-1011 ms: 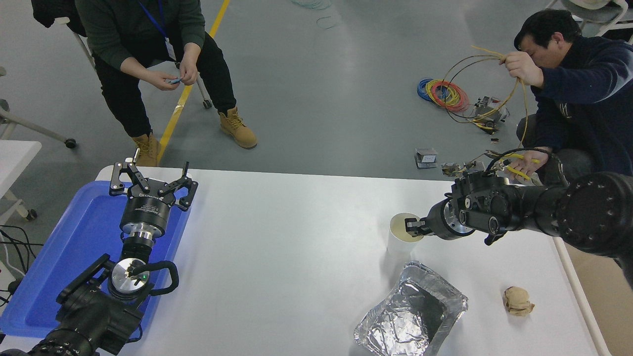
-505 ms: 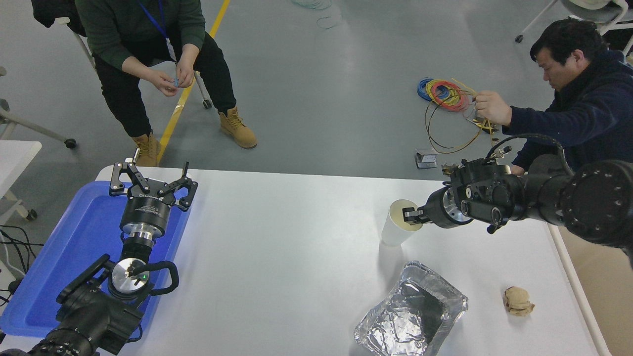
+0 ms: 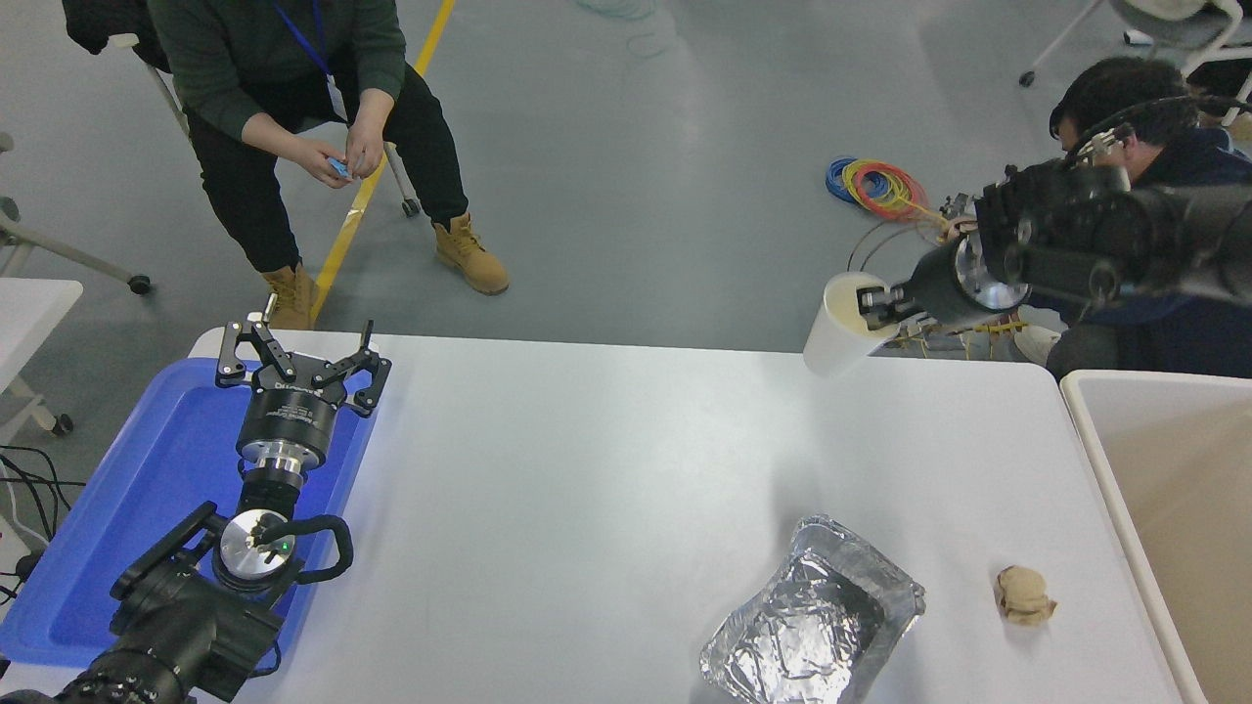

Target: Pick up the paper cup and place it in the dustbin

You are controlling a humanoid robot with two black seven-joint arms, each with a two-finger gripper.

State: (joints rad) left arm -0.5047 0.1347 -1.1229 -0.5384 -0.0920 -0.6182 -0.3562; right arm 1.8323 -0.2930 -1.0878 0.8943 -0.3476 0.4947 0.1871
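Above table's far edge, right end effector grips paper cup.

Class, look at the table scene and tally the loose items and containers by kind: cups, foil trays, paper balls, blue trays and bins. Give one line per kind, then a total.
Cups: 1, the cup, held up by the right tool
Foil trays: 1, foil tray
Paper balls: 1, paper ball
Blue trays: 1, blue tray
Bins: 1, bin
Total: 5
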